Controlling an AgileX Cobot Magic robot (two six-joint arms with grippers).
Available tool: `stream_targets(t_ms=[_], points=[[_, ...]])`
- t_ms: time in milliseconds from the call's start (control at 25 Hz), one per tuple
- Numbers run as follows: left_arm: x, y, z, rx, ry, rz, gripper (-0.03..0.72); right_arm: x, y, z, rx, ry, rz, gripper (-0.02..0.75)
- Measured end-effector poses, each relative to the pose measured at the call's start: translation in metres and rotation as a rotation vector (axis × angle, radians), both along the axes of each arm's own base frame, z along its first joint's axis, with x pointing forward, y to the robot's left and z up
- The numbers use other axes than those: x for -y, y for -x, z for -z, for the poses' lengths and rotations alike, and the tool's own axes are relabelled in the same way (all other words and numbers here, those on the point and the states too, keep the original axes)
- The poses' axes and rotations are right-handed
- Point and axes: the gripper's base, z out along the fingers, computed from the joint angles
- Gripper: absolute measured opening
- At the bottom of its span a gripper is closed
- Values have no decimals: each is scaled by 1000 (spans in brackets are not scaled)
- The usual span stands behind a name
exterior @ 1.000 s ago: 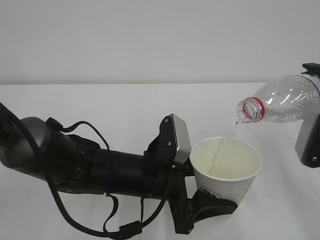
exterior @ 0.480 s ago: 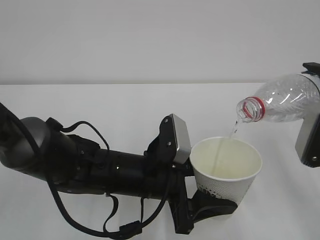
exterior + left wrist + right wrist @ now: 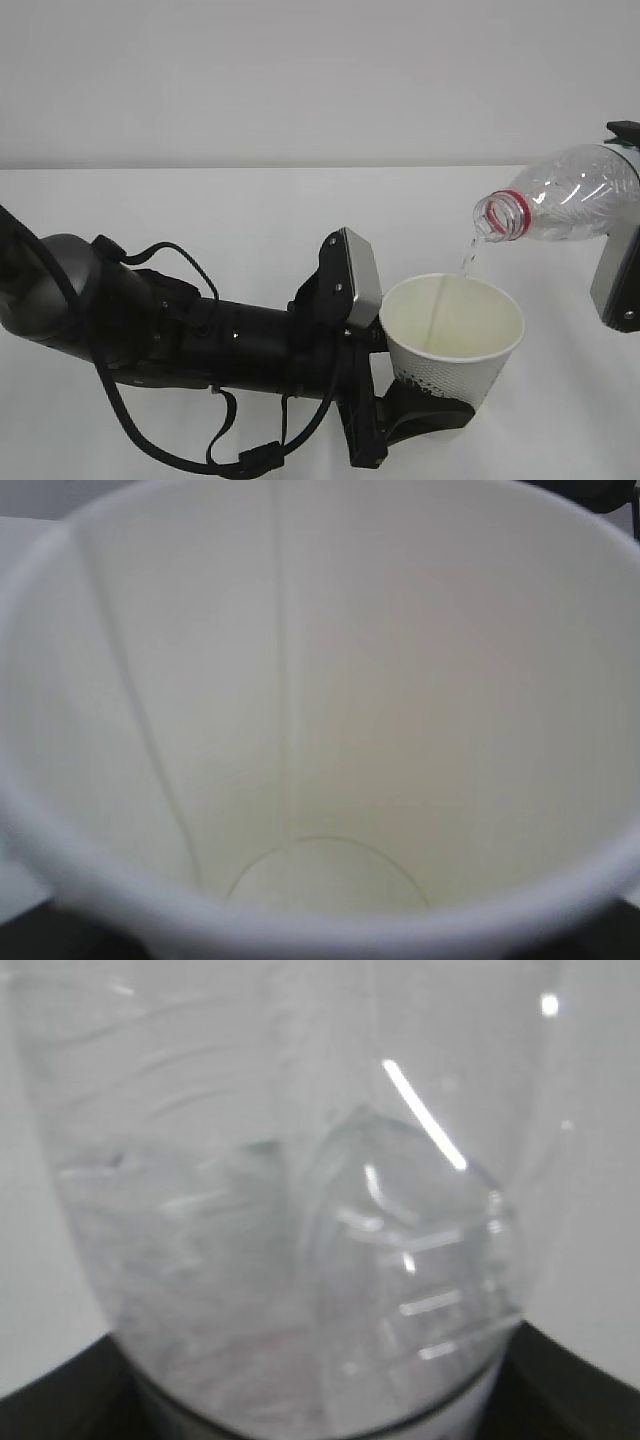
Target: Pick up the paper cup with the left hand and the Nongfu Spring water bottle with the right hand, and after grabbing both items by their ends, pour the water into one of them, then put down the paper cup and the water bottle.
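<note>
One paper cup (image 3: 455, 335), upright above the table (image 3: 200, 210), is clamped near its base by the left gripper (image 3: 425, 405). One Nongfu Spring water bottle (image 3: 565, 195), tilted neck-down and gripped by the right gripper (image 3: 620, 270), releases one thin stream of water (image 3: 468, 258) into it.

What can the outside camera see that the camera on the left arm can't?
Only the exterior view shows the Nongfu Spring water bottle tipped over, the water trickling from its red-ringed mouth, the black left arm, the white table, and the cup's dotted outside. Only the left wrist view looks right down to the cup's round bottom, which looks nearly dry. Both show the paper cup and its cream inside with a seam line.
</note>
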Motion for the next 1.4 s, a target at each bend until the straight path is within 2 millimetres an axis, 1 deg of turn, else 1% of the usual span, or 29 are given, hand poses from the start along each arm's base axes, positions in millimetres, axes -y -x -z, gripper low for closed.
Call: stream_targets(t_ms=[1400], points=[[0,0,0,0,0,0,532,0,0,-2,19,-4,-2,515]])
